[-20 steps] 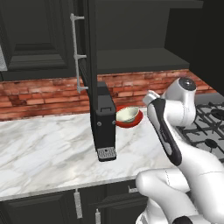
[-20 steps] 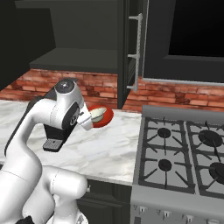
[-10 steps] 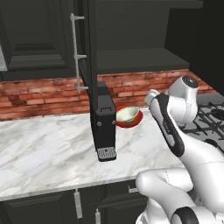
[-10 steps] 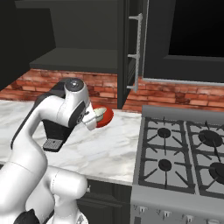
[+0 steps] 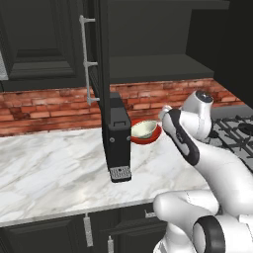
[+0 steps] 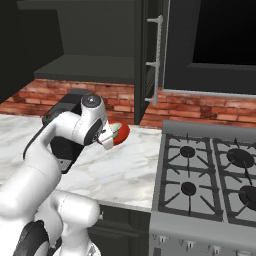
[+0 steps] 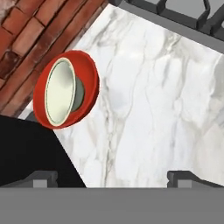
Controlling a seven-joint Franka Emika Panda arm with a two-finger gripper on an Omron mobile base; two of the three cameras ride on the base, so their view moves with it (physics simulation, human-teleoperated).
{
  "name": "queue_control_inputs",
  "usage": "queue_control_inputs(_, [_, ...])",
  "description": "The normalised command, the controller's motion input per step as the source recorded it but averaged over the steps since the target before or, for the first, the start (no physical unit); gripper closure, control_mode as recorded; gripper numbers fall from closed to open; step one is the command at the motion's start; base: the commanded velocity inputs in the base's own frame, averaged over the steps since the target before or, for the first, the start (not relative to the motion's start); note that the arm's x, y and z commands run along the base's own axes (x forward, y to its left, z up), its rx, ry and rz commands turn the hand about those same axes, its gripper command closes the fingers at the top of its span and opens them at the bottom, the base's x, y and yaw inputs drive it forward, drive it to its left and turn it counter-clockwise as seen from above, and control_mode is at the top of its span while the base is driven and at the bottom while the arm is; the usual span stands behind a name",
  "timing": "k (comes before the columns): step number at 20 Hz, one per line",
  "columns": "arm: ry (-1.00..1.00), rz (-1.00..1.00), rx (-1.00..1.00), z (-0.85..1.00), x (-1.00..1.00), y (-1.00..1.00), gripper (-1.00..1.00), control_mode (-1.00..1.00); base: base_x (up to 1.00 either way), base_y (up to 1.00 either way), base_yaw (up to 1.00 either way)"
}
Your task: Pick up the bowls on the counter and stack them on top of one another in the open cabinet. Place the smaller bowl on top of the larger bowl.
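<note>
**Bowls nested on the marble, jaws wide**

A black box (image 5: 117, 143) hides part of the wide glossy red bowl (image 7: 87, 83). The small cream-white bowl (image 7: 61, 92) sits inside it on the white marble surface (image 7: 148, 113), by the brick wall. The gripper (image 7: 111, 177) hovers apart, jaws spread wide, empty.

Bare marble counter (image 7: 153, 96) lay open between the gripper (image 7: 111, 177) and the nested bowls (image 7: 65, 94). A black box (image 5: 117, 141) stood just beside them, brick wall (image 5: 44, 106) behind, stove grates (image 6: 210, 167) flanking.
</note>
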Motion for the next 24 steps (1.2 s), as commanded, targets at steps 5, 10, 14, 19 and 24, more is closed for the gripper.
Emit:
queue_control_inputs(5, [0.07,0.00,0.00,-0.35,0.58,0.04,-1.00,-1.00,0.00,0.00,0.00])
queue_control_inputs(10, [0.04,0.00,0.00,-0.36,0.58,0.02,-1.00,-1.00,0.00,0.00,0.00])
queue_control_inputs(14, [0.03,0.00,0.00,-0.37,0.58,0.01,-1.00,-1.00,0.00,0.00,0.00])
queue_control_inputs(19, [0.01,0.00,0.00,-0.39,0.55,0.00,-1.00,-1.00,0.00,0.00,0.00])
queue_control_inputs(24, [0.00,0.00,0.00,-0.39,0.59,0.01,-1.00,-1.00,0.00,0.00,0.00])
